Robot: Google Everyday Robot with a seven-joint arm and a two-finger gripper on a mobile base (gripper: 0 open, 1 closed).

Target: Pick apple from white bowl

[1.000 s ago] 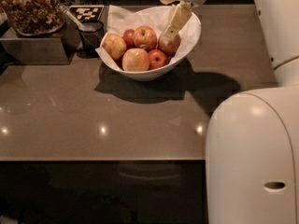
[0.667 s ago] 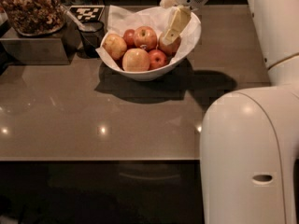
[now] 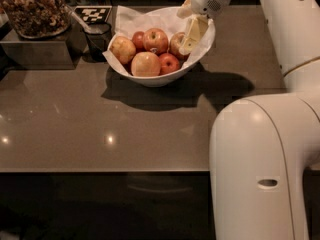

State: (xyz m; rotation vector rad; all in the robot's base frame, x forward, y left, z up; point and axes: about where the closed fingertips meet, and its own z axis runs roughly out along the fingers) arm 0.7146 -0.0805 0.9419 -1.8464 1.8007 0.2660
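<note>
Change: the robot's big white arm link [image 3: 260, 169] is swinging further into the right of the view than a second ago, while the gripper [image 3: 189, 40] is staying low over the right side of the bowl, barely shifted
Jaws: they are wide apart and not yet closing, while the pale gripper is reaching down at a slant
Apple: the apple [image 3: 175, 43], red with yellow streaks, is sitting at the right end of the white bowl [image 3: 155, 79]; the gripper is hiding its right flank and is touching it or just beside it
Neighbours: a smaller deep-red apple [image 3: 169, 63] is lying just in front of it, a larger streaked apple [image 3: 155, 40] is crowding its left, and pale yellow-orange apples [image 3: 146, 64] are filling the left half
Lining: crumpled white paper [image 3: 131, 20] is rising behind the fruit and along the right rim, near the gripper
Step in hand: judging by the pose, the robot is lining up its grasp, with the lift not yet begun
Doing it well: the jaws should be straddling the apple's widest part, one side slipping between fruit and paper, and closing squarely before rising straight up
Risks: pinching the paper would be dragging the lining along, and a glancing grip would be rolling the apple into its neighbours
Surroundings: the bowl is resting on the brown counter [image 3: 100, 129], with a small dark cup [image 3: 97, 36] just to its left
</note>
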